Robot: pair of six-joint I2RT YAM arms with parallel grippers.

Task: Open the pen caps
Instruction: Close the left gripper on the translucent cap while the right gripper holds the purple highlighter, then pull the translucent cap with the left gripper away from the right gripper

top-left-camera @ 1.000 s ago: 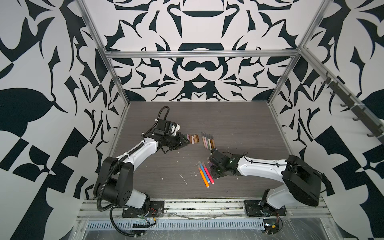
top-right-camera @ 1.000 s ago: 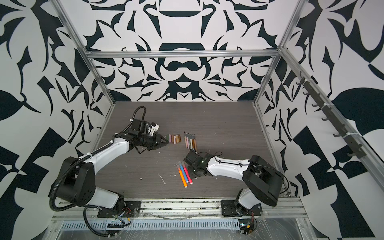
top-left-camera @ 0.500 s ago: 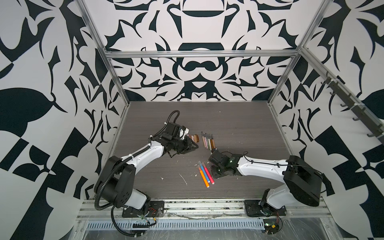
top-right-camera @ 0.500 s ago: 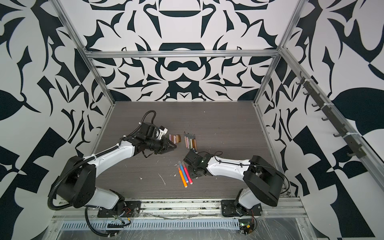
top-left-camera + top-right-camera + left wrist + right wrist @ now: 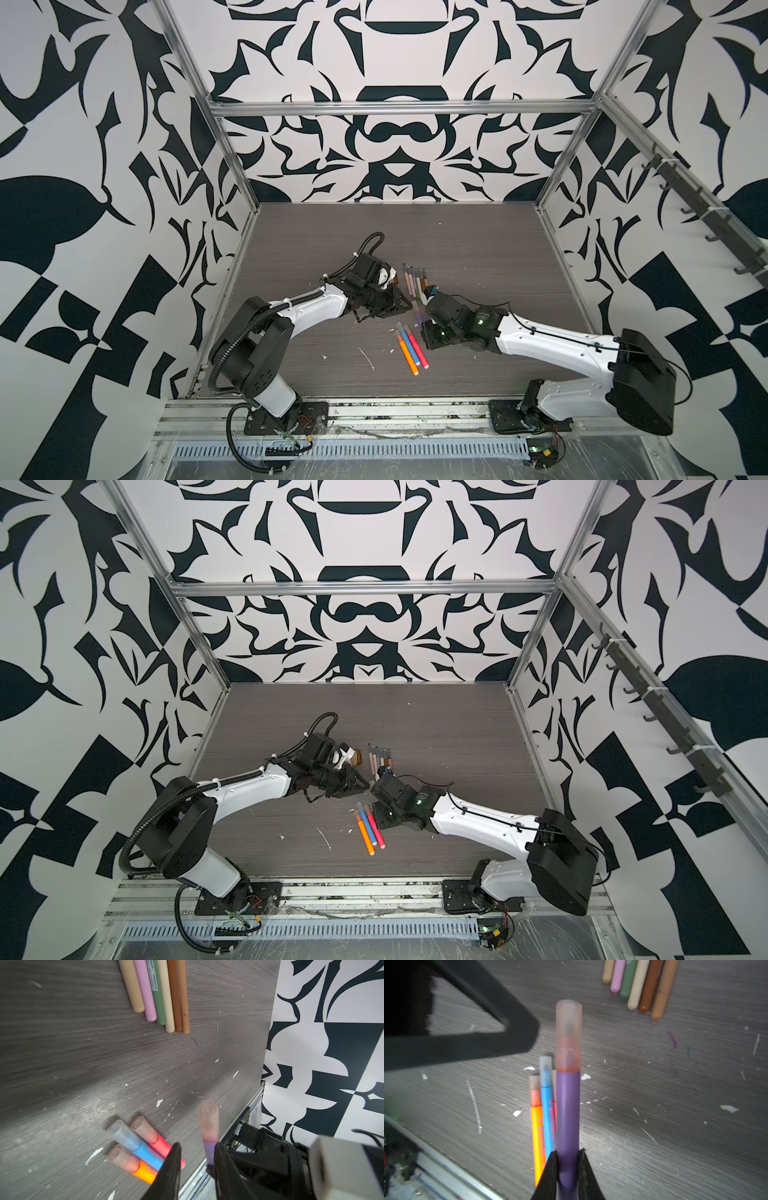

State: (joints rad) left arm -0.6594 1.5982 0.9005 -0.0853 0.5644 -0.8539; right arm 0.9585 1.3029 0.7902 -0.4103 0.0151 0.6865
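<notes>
My right gripper [image 5: 568, 1159] is shut on the body of a purple pen [image 5: 568, 1115], which still wears its translucent pink cap [image 5: 568, 1034] and is held above the table. My left gripper [image 5: 197, 1153] is open; the capped end of this pen [image 5: 208, 1124] reaches just past its fingertips, close to one finger. In both top views the two grippers meet at mid-table, left [image 5: 409, 307] and right [image 5: 424, 322]. Orange, blue and pink capped pens [image 5: 411, 351] lie together below them. A row of uncapped pens [image 5: 380, 759] lies behind, with loose caps [image 5: 356, 756] partly hidden by the left wrist.
White flecks and a purple ink smear [image 5: 672, 1040] mark the dark wood table [image 5: 478, 249]. Patterned walls stand on three sides, and an aluminium rail [image 5: 374, 409] runs along the front edge.
My left arm has swung right, from the loose caps to the right gripper. My right gripper has tightened on the purple pen and lifted it slightly toward the left gripper.
</notes>
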